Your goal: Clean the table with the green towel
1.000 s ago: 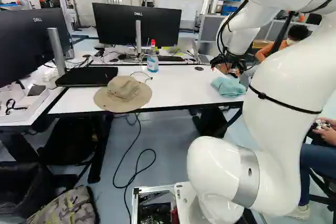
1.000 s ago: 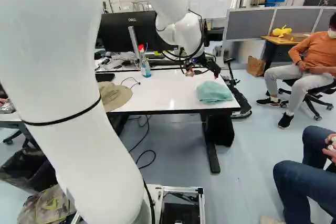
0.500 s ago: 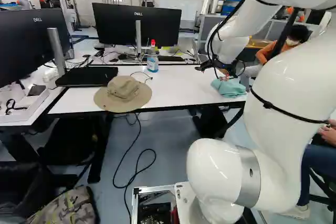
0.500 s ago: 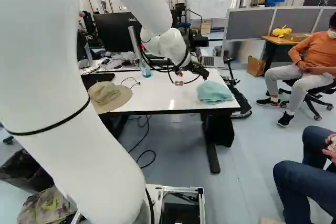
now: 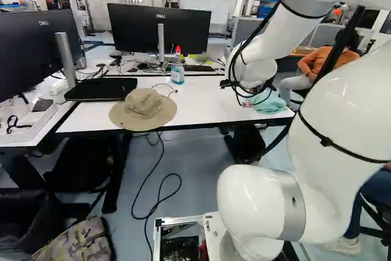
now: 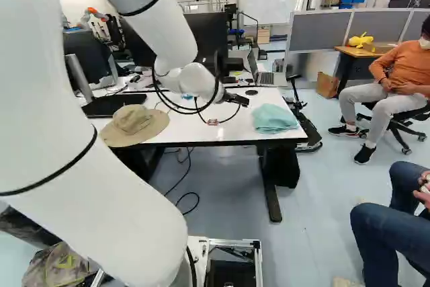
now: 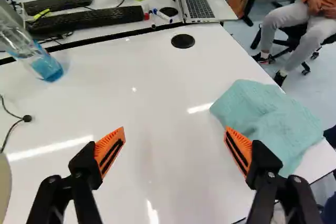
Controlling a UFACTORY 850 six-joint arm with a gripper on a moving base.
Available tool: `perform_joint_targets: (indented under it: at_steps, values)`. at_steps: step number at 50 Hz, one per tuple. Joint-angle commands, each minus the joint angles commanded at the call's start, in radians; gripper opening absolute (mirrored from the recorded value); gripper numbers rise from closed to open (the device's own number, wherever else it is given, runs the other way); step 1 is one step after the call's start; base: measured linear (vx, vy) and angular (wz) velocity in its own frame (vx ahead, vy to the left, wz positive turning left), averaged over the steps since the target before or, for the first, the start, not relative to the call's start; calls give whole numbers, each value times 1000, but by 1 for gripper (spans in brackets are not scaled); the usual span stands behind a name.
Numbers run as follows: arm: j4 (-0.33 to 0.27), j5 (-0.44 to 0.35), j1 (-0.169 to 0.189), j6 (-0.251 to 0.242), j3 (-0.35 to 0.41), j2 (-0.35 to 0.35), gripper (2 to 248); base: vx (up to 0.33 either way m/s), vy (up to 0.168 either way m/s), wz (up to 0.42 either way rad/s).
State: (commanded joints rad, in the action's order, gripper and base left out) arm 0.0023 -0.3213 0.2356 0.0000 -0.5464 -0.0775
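- The green towel (image 7: 268,121) lies loosely bunched on the white tabletop (image 7: 152,85), near its edge.
- The hand (image 7: 175,131) is spread wide with nothing held between its fingers; it hangs over the tabletop to the left of the towel in the right base view. One finger overlaps the towel's edge in the wrist view, though whether it touches the cloth is hard to say from here.
- The task looks to be at its very start: the towel is ungripped, so no wiping is under way. Getting above the towel, closing on it, and sweeping it across the surface all seem to be left.
- The next move probably carries the open hand further left, away from the towel.
- In the left base view, a spray bottle (image 5: 177,73), a brimmed hat (image 5: 137,107) and a thin black cable (image 5: 165,85) lie well left of the towel. All three would obstruct a full wipe; the bottle could tip and the cable could snag.
- The open laptop (image 7: 200,4) is beyond the towel, across a seam, likely outside the wiping path.
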Motion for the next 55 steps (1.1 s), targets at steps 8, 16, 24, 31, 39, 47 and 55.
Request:
perform_joint_targets:
  at_steps: [8,16,24,31,39,47,55]
  values:
    - [0,-85,-36,0,71,-31,247,0,0,0]
    - [-1,-163,-70,0,136,-60,247,0,0,0]
    - [-1,-234,-100,0,195,-86,247,0,0,0]
    - [-1,-290,-124,0,242,-106,247,0,0,0]
    - [-1,-348,-149,0,290,-127,247,0,0,0]
    - [-2,-399,-171,0,332,-146,247,0,0,0]
    - [-2,-442,-189,0,368,-162,247,0,0,0]
